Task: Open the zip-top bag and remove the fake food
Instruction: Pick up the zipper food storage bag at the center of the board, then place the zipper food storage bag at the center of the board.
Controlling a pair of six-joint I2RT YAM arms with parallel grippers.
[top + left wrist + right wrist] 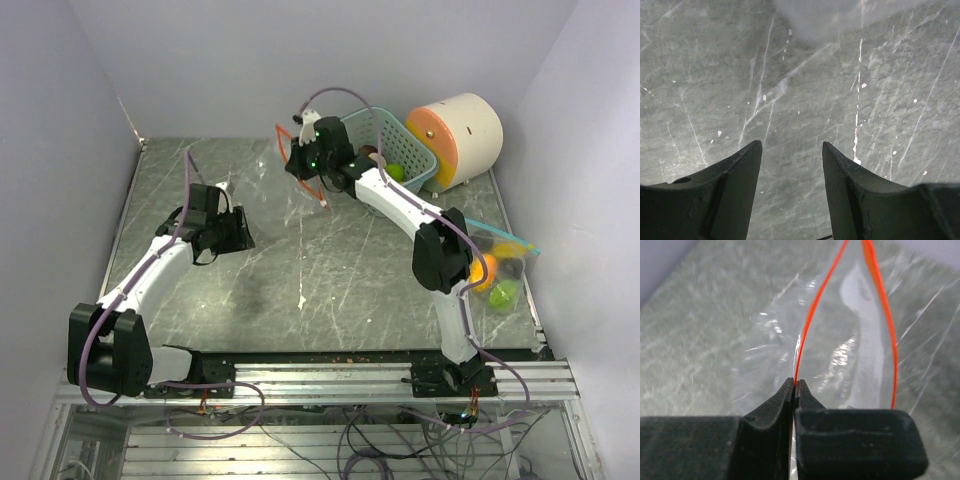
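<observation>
Right jaws, closest in the wrist view, are pinched together on the orange rim (pixel 812 305) of a clear bag (pixel 770 335), held above the tabletop (pixel 300 260) near the basket (pixel 424 152). Its mouth gapes and no food shows inside, so this bag looks opened and emptied. One green piece (pixel 397 172) lies in the basket. Left jaws stand apart over the tabletop, gripping nothing. By the right arm's elbow a second bag (pixel 505 262) lies flat, with an orange piece (pixel 486 270) and another green one (pixel 503 294) apparently inside; whether it is sealed I cannot tell. If it counts, opening and emptying it is what is left.
</observation>
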